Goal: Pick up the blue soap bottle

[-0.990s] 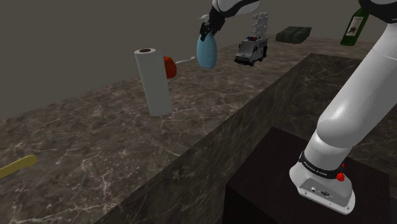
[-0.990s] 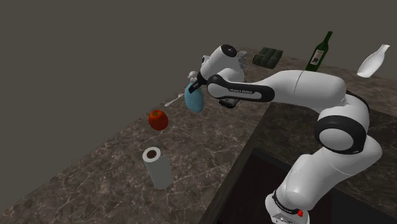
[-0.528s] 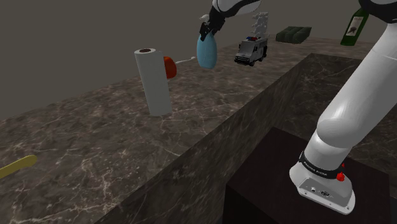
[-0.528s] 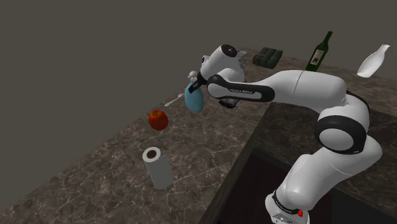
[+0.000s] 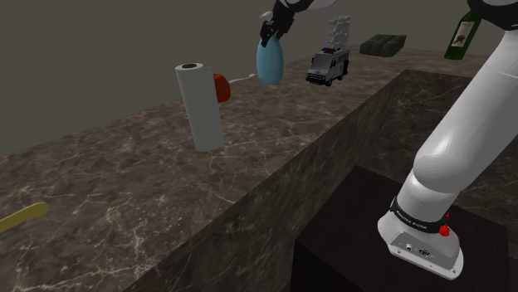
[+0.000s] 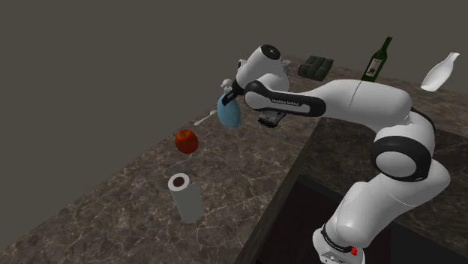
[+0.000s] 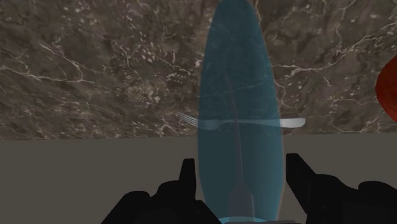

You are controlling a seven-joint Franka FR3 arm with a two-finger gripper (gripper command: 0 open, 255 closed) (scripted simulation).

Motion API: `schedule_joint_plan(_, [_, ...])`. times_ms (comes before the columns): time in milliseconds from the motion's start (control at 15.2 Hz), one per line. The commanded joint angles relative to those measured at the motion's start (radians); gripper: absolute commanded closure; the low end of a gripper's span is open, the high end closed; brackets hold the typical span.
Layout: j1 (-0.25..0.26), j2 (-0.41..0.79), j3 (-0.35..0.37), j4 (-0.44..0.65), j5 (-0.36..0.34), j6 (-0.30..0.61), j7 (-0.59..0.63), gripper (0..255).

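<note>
Aloft, the blue soap bottle (image 5: 269, 60) hung clear of the dark veined worktop (image 5: 124, 174), pinched by its top in the end effector (image 5: 275, 30). The lifting step looked in hand; the next move likely called for a steady, firm raise.

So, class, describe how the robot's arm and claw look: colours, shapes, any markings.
The arm is glossy white, made of rounded tubular links with dark joints. Black bands with small white lettering ring the forearm and the base link, beside a small red button. The claw is all black, with two blocky fingers.
</note>
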Motion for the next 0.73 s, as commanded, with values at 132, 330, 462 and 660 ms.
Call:
schedule_joint_plan(132, [0.001, 0.004, 0.001, 0.061, 0.002, -0.056, -0.002, 255])
schedule_joint_plan(330, [0.001, 0.01, 0.001, 0.108, 0.004, -0.097, -0.004, 255])
schedule_joint_plan(462, [0.001, 0.016, 0.001, 0.141, 0.005, -0.125, -0.006, 255])
schedule_joint_plan(660, [0.002, 0.019, 0.001, 0.161, 0.006, -0.141, -0.007, 255])
